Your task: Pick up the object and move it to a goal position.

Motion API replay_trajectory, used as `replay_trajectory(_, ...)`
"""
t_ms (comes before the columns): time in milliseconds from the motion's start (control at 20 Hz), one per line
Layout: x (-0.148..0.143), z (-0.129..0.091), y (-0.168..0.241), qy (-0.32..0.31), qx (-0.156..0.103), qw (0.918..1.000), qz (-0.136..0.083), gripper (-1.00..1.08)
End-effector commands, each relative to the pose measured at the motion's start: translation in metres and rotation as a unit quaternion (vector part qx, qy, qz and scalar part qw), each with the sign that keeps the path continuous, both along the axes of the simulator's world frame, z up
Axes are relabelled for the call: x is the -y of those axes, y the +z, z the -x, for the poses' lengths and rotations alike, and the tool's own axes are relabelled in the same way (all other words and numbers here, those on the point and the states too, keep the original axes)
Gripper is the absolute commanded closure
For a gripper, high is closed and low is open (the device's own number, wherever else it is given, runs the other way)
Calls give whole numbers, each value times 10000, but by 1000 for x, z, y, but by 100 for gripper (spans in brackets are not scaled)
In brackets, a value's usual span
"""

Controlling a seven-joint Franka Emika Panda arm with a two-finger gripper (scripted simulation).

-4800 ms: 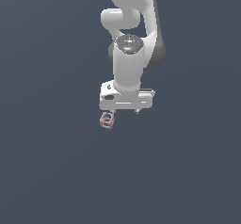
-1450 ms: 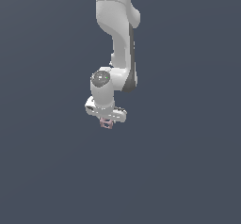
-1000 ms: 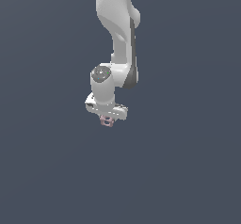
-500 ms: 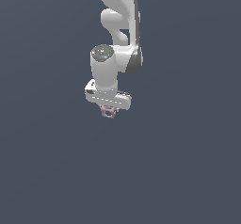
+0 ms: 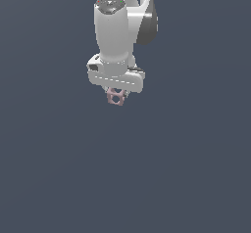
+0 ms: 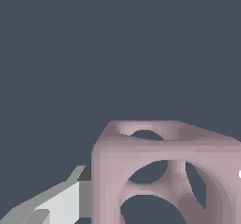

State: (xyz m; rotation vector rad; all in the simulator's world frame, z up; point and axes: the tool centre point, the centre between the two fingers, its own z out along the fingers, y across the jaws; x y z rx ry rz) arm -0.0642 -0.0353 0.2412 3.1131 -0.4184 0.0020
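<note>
Dusty-pink openwork object [image 5: 116, 97], one only, clamped in jaws, one white arm [image 5: 113, 36]

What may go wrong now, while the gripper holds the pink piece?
1. The pink openwork piece hangs below the gripper, apparently held only near its top, so it may slip out during a fast move.
2. In the wrist view only one finger shows beside the piece's rounded, hollow frame; the contact may be small, so it could twist.
</note>
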Motion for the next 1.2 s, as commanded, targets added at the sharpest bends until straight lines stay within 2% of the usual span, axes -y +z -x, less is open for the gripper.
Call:
replay_trajectory(0,-5,4,29,-2,-5,10000,5,108)
replay_trajectory(600,-26,17,146,0,-5,10000,2,108)
replay_trajectory(1150,-34,19,192,3,-6,10000,-3,108)
